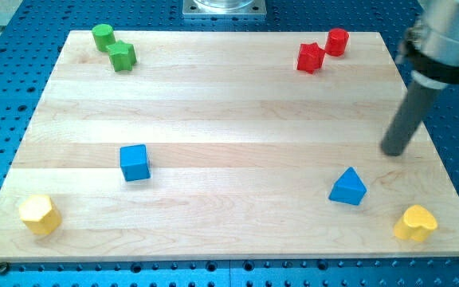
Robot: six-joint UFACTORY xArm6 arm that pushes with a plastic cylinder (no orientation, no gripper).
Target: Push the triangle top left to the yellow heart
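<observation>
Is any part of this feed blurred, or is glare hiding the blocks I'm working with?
Camera view: the rod is motion-blurred, my tip softest; the blue triangle and yellow heart are sharp. Camera view: lighting is even, shadows are short and soft, and no glare hides anything on the wooden board.

My tip (394, 151) touches the wooden board (229, 104) on the view's right. The blue triangle (347, 187) sits just below it, a bit to the left. The yellow heart (415, 223) is farther down, near the corner. The red star (310, 57) and red cylinder (337, 41) are up above, well apart from my tip.
</observation>
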